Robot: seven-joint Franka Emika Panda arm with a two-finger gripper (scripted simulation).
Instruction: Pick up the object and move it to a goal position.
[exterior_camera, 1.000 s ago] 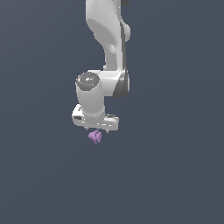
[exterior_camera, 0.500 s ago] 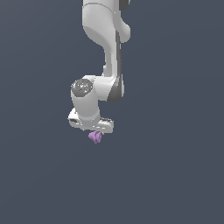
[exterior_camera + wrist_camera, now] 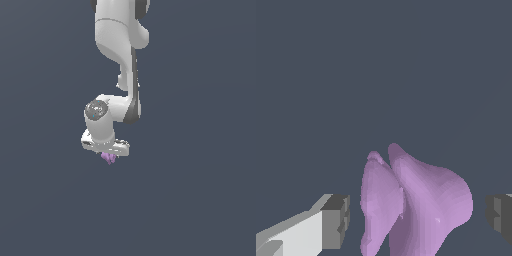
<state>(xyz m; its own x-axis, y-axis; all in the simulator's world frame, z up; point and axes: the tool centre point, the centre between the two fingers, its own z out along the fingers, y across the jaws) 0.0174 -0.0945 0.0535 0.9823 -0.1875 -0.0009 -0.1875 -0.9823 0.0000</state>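
Beneath the white arm (image 3: 120, 60), the purple object (image 3: 109, 158) is being straddled by the gripper (image 3: 108, 154); the fingers (image 3: 331, 222) are being kept apart, clear gaps showing on both sides.

1. The arm (image 3: 117, 75) is seen in part from a distance in the exterior view, roughly level, against a plain dark ground.
2. The wrist view is taken from just behind the claw (image 3: 416, 220), looking along its fingers (image 3: 333, 220) at very close range.
3. The claw (image 3: 107, 156) and the object (image 3: 109, 158) (image 3: 416, 200) are shared by both views.
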